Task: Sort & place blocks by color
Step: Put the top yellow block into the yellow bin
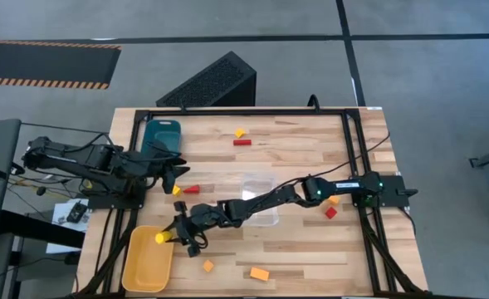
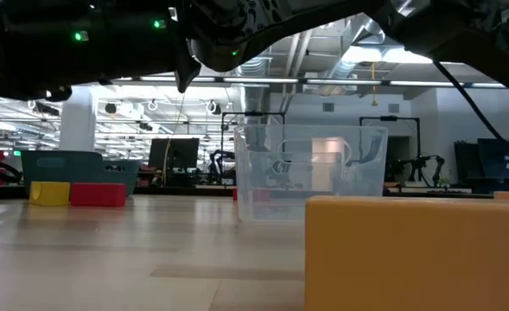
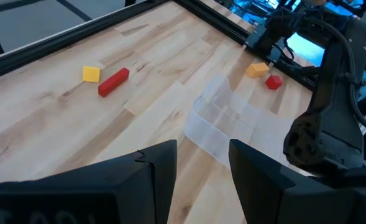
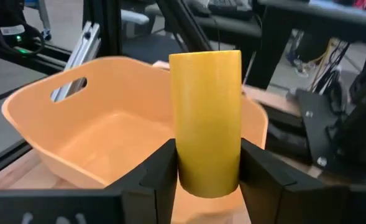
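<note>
My right gripper (image 1: pixel 168 237) reaches across the table to the yellow tray (image 1: pixel 147 259) at the near left corner and is shut on a yellow block (image 4: pixel 206 118), which it holds over the tray's right rim. My left gripper (image 1: pixel 176 170) hovers open and holds nothing, near the teal tray (image 1: pixel 161 134). Just on its near side a small yellow block (image 1: pixel 177 189) and a red triangular block lie flat on the table. Another yellow block (image 3: pixel 91 74) and a red bar (image 3: pixel 113 81) lie near the far edge. My right gripper pinches the yellow block by the lower part of its two sides (image 4: pixel 184 168) between its two fingers. The fingers come nearly level from the table's right side. The block stands upright in the hold, above the tray's floor (image 4: pixel 120 134).
A clear plastic box (image 1: pixel 259 198) stands mid-table under the right arm. Two orange blocks (image 1: pixel 208 266) (image 1: pixel 260 273) lie near the front edge. A red block (image 1: pixel 330 213) and an orange block (image 1: pixel 334 199) lie at the right. A black frame (image 1: pixel 244 111) borders the table.
</note>
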You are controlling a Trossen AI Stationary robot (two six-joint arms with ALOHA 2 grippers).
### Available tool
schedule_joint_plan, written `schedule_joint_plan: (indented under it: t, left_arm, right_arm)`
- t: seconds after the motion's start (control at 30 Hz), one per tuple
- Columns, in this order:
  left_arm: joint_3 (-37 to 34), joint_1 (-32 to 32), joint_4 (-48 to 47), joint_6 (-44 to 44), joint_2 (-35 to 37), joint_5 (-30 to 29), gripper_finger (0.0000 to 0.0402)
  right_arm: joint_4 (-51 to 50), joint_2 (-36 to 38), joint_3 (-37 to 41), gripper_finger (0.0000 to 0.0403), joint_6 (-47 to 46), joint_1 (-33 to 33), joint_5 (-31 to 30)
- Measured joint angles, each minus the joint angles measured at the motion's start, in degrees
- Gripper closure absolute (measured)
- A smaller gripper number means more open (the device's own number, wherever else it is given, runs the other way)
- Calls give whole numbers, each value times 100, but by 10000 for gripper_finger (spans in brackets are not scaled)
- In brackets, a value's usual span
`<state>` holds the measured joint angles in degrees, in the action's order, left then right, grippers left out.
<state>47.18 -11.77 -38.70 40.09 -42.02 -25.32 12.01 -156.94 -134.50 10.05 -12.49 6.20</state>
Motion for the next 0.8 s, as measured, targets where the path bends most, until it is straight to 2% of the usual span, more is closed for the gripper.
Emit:
schedule_joint_plan:
  t: [0.27, 0.57, 0.8]
  left_arm:
    - [0, 0, -2, 3, 0, -6, 269]
    - [0, 0, -2, 5, 0, -87, 269]
    - [0, 0, -2, 25, 0, -100, 269]
  right_arm:
    - [34, 0, 0, 218, 25, 32, 19]
    - [51, 2, 0, 199, -400, 33, -29]
    - [49, 2, 0, 199, -415, 34, -162]
